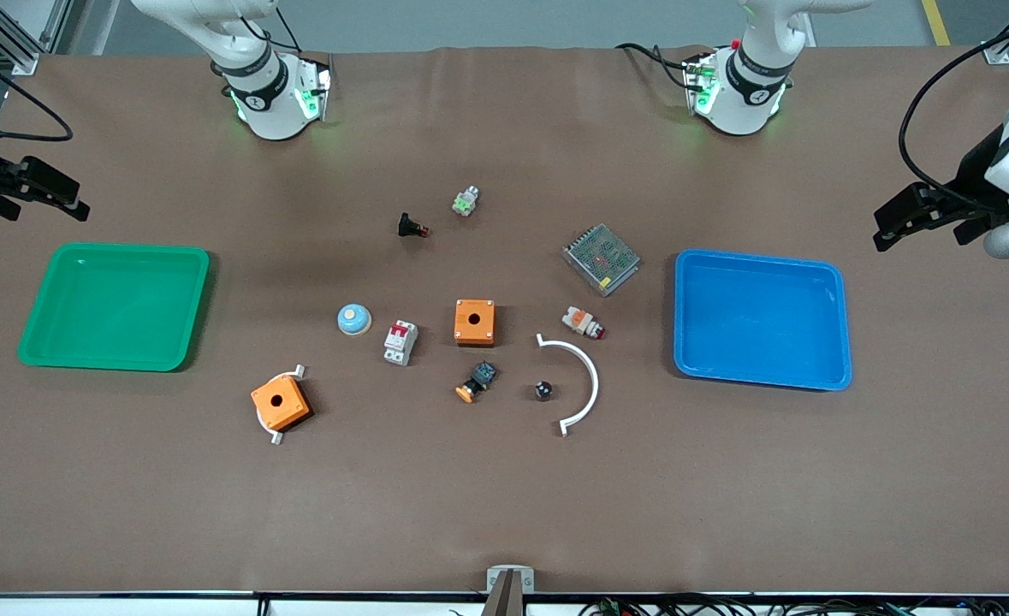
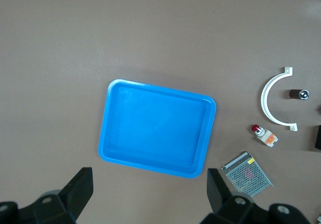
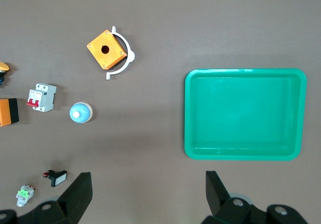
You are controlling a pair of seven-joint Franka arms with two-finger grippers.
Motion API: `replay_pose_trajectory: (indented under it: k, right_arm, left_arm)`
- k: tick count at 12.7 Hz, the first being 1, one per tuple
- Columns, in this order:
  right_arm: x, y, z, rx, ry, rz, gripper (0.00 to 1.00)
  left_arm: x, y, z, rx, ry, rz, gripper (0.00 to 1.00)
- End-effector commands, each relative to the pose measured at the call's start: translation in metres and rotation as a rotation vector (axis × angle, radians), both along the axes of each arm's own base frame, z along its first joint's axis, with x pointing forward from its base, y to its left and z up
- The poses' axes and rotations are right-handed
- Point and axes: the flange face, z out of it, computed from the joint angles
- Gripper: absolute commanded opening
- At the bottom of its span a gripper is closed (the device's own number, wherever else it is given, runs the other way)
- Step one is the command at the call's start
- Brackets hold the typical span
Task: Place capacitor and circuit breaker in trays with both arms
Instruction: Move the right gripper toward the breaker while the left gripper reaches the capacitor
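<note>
The capacitor (image 1: 543, 390), a tiny dark cylinder with a silvery top, lies inside the curve of a white arc piece (image 1: 587, 376); it also shows in the left wrist view (image 2: 299, 94). The circuit breaker (image 1: 400, 342), white-grey with red levers, lies near the table's middle beside a blue dome; it also shows in the right wrist view (image 3: 41, 97). My left gripper (image 1: 889, 224) is open and empty, high over the table's end by the blue tray (image 2: 149, 191). My right gripper (image 1: 72, 204) (image 3: 148, 191) is open and empty, high over the table by the green tray.
A green tray (image 1: 115, 305) lies at the right arm's end, a blue tray (image 1: 761, 318) at the left arm's end. Between them lie two orange boxes (image 1: 474, 322) (image 1: 281, 402), a mesh power supply (image 1: 602, 258), an orange-capped push-button (image 1: 477, 381) and several small parts.
</note>
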Motion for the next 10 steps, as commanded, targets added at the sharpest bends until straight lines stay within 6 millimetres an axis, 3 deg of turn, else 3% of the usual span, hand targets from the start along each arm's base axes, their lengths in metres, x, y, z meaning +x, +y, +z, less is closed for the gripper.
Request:
replay_pose_trajectory:
  k: [1,4,6,10]
  right_arm:
    - [-0.004,0.001,0.004,0.02,-0.003,0.011,1.0]
    - [-0.003,0.003,0.003,0.019,-0.003,0.013,1.0]
    - [-0.002,0.015,-0.001,0.019,0.006,0.025,1.0]
    - [0.035,0.08,-0.051,0.012,0.019,0.093,1.0]
  left_arm:
    - [0.001,0.001,0.002,0.009,0.009,-0.024,1.0]
    - [0.0,0.0,-0.005,-0.002,0.035,-0.005,1.0]
    - [-0.006,0.004,-0.03,0.001,0.114,-0.002,1.0]
    - [0.03,-0.023,-0.136,0.013,0.318,-0.001,1.0]
